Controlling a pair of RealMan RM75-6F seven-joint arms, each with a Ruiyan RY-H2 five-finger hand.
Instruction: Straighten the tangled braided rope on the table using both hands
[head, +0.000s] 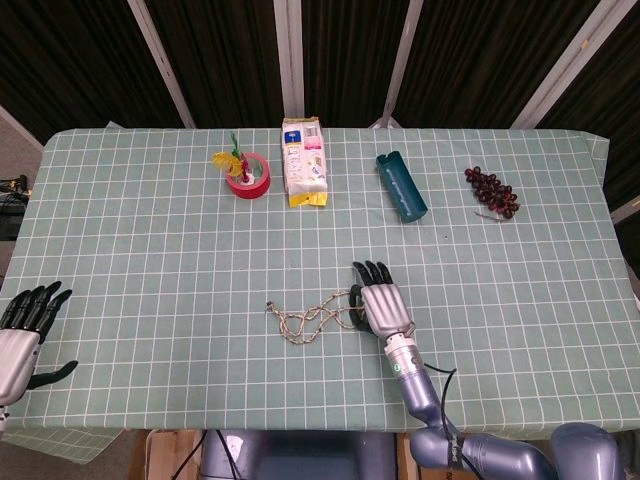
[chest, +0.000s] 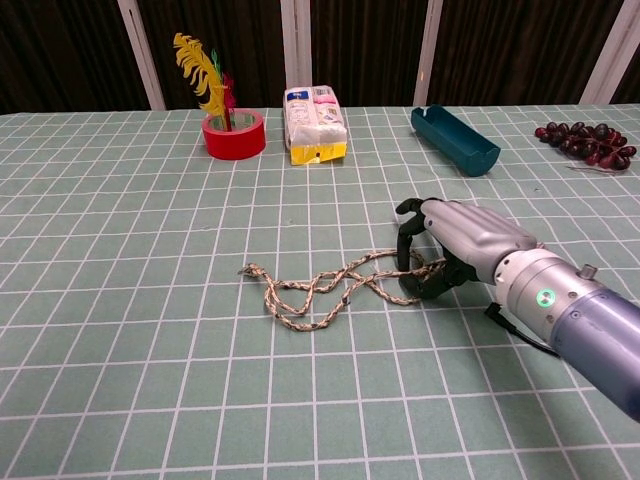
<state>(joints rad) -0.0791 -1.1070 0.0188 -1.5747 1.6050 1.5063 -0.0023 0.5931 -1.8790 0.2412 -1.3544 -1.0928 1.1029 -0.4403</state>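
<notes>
The braided rope (head: 305, 322) lies in loose tangled loops near the table's front middle; its frayed left end (chest: 248, 269) is free. My right hand (head: 382, 305) sits on the rope's right end, fingers curled down over it and thumb tucked under, pinching the rope (chest: 320, 290) against the cloth. In the chest view the right hand (chest: 455, 245) hides the last bit of that end. My left hand (head: 20, 335) hovers over the table's front left part, fingers spread and holding nothing, far from the rope. The chest view does not show the left hand.
Along the far side stand a red tape roll with feathers (head: 247, 175), a snack packet (head: 304, 162), a teal tray (head: 401, 187) and a bunch of dark grapes (head: 491, 191). The green checked cloth (head: 150, 260) covers the table.
</notes>
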